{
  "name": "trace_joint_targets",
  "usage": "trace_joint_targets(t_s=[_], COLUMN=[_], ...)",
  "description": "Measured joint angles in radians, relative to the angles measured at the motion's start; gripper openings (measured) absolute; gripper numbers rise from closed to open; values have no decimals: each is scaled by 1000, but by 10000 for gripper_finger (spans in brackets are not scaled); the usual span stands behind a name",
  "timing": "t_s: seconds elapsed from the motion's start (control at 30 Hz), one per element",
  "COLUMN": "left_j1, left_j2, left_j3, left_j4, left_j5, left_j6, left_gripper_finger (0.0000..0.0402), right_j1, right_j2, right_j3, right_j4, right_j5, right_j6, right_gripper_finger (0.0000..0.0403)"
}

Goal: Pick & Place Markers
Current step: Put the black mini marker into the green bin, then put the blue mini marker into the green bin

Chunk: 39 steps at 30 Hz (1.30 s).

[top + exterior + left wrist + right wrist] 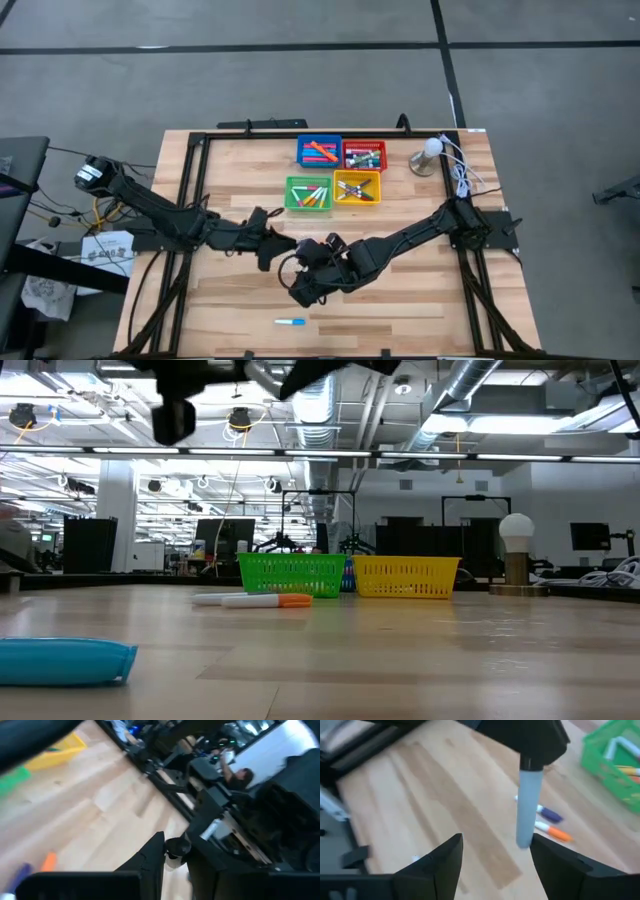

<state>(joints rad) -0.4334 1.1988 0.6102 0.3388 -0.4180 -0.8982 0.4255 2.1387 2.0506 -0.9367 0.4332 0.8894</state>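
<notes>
Jaws: left gripper (532, 750) clamped on pale marker (527, 807), mid-surface; right gripper (495, 865) apart beside it.
Tip: you close right squarely before left lets go.
Others: loose markers (547, 822) near green tray (308, 194).

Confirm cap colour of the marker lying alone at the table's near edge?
Blue cap on the marker, white body; clearest in the high view.

No readable writing shows anywhere: no label, brand, number or sign can be made out on the table, the trays, the markers, the arms or in the room behind.
</notes>
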Motion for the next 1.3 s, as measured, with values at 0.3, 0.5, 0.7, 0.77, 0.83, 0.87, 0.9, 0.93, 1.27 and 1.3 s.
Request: trace_joint_targets(t_s=[0.3,0.5,0.7,0.77,0.83,0.87,0.9,0.93,1.27,1.3], left_j1=[271,486,638,667,699,713,723,734,744,743], left_j2=[0,26,123,182,243,270,294,310,376,376], left_j3=[0,0,-1,-2,-1,0,0,0,-1,-1], left_j4=[-125,-136,-85,32,168,215,243,244,219,218], left_j5=[8,124,238,293,380,421,454,477,542,542], left_j6=[163,235,271,297,292,284,272,260,225,209], left_gripper_finger=[67,67,67,67,67,67,67,68,124,132], right_j1=[-58,-121,-206,-234,-261,-273,-284,-294,-350,-350], right_j2=[0,1,1,1,5,7,9,10,2,2], right_j3=[0,0,-20,-33,-60,-77,-93,-107,-169,-169], right_j4=[-164,-255,-277,-264,-238,-241,-247,-250,-284,-284], right_j5=[-73,-89,-82,-78,-72,-71,-72,-72,-66,-67], right_j6=[-76,-257,-452,-478,-479,-479,-480,-488,-635,-638], right_gripper_finger=[221,221,214,211,208,207,205,202,179,178])
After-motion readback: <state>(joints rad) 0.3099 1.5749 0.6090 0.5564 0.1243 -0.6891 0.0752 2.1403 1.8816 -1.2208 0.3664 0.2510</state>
